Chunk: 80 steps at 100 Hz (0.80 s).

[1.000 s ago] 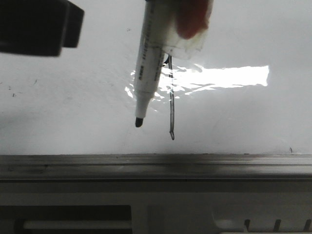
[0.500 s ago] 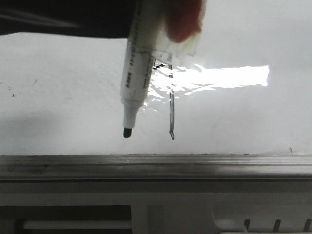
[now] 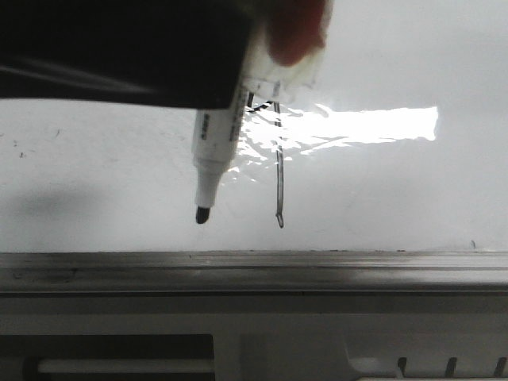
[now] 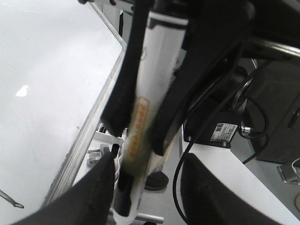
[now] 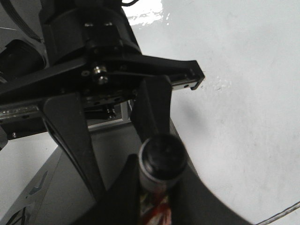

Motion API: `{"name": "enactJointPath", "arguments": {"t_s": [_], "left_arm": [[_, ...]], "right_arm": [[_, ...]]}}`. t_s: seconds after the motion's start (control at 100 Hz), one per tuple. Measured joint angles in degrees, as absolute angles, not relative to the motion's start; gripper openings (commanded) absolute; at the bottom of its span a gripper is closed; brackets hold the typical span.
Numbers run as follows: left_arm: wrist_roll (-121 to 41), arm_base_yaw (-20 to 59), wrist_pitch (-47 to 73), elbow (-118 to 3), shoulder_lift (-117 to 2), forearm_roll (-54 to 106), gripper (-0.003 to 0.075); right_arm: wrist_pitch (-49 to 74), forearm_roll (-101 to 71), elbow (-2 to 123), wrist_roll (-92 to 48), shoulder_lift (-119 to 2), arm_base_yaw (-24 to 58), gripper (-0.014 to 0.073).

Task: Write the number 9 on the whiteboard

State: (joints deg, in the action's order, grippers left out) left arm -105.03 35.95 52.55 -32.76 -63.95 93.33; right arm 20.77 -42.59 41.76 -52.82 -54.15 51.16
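We are seeing a glossy white whiteboard (image 3: 397,63) carrying faint grey smudges, tiny dark specks and a bright wrinkled glare patch (image 3: 357,125). The 9 (image 3: 279,171) is showing as a thin black line with a greyish sheen. The marker (image 3: 210,159) is showing a white barrel with small black print, a black tip and a reddish-orange patch near its top; in the left wrist view its label (image 4: 138,126) is showing orange outlines and lettering on white. The rail (image 3: 254,274) is looking dull grey with darker streaks. Below it, a panel (image 3: 302,349) is looking pale grey with dark slots. Both arms are appearing black.
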Motion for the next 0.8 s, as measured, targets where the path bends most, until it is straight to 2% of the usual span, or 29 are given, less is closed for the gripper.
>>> {"name": "enactJointPath", "arguments": {"t_s": [0.13,0.35,0.8], "left_arm": [[-105.0,36.0,52.6,-32.8,-64.0,94.7,0.0212],[-106.6,36.0,52.3,-32.8,-64.0,94.3,-0.0020],[-106.7,36.0,52.0,-32.8,-64.0,93.6,-0.0018]], "right_arm": [[20.8,-42.9,41.8,-52.8,-54.1,51.2,-0.0067],[21.0,-44.0,41.8,-52.2,-54.1,51.2,-0.0067],[21.5,-44.2,41.8,-52.2,-54.1,51.2,-0.0067]]}}
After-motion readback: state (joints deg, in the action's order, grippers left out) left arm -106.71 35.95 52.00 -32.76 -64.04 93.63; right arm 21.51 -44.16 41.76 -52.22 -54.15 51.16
